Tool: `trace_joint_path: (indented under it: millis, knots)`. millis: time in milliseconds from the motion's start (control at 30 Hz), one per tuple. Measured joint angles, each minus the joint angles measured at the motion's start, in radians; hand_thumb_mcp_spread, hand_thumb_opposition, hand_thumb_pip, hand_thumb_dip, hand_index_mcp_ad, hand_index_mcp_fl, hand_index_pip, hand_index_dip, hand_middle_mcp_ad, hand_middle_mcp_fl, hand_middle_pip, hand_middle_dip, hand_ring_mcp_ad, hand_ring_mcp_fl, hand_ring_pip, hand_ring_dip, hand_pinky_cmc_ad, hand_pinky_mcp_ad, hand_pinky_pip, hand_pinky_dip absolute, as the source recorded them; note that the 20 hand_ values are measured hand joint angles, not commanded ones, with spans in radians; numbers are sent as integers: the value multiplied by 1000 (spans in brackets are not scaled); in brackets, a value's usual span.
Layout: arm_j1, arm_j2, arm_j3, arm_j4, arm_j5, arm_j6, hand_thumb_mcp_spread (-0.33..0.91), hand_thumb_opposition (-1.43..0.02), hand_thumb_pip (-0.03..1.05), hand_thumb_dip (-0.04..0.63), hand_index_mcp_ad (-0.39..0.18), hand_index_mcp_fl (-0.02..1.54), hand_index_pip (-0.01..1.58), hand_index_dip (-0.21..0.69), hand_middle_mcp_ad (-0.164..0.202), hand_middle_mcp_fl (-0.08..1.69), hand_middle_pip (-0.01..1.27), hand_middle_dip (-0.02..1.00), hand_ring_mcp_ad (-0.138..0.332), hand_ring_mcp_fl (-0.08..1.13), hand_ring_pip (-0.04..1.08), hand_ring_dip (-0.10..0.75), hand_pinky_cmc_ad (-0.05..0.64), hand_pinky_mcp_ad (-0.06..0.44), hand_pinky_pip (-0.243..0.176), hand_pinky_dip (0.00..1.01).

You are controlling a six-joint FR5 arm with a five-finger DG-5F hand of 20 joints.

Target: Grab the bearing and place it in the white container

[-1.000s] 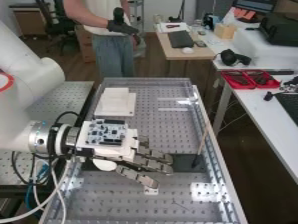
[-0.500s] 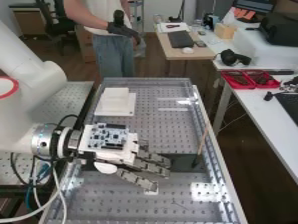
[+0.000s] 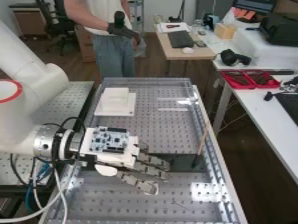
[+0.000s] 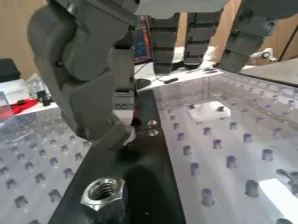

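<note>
The hand (image 3: pixel 123 157) is over the middle of the perforated bench, palm side down, its fingers straight and spread toward the bench's right side. In the wrist view the hand (image 4: pixel 86 85) hangs above a dark strip with nothing held. A shiny threaded metal piece with a hex rim (image 4: pixel 104 192) stands on that strip, below the thumb. I cannot tell a bearing for certain. A small white block (image 4: pixel 209 111) with a clear upright pin is on the perforated surface. The white container (image 3: pixel 116 101), a square shape on a wider base, sits farther up the bench, apart from the hand.
The dark strip (image 3: pixel 185 162) crosses the bench under the fingers. A thin stick (image 3: pixel 201 145) with a dark end leans by the right rail (image 3: pixel 216 145). Cables (image 3: pixel 58 187) loop beside the arm's wrist. Red trays (image 3: pixel 249 79) sit on a side table.
The hand has shifted slightly toward the bench's near end, its fingertips away from the small white block. Its fingers remain straight.
</note>
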Motion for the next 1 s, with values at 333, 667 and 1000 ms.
trace_joint_path:
  millis: [333, 667, 1000]
  knots:
    - [0, -2, 2, -3, 1, 6, 485, -935, 620, 443, -141, 241, 1255, 227, 80, 105, 126, 204, 127, 2, 99, 86, 340, 279, -42, 195]
    - [3, 2, -9, 4, 9, 12, 485, -934, 625, 443, -141, 227, 1253, 227, 84, 98, 126, 204, 127, 0, 99, 86, 340, 279, -42, 195]
    - [7, -7, -8, 6, 16, 18, 468, -915, 639, 428, -141, 220, 1257, 227, 84, 96, 126, 204, 127, 0, 99, 86, 340, 279, -44, 183]
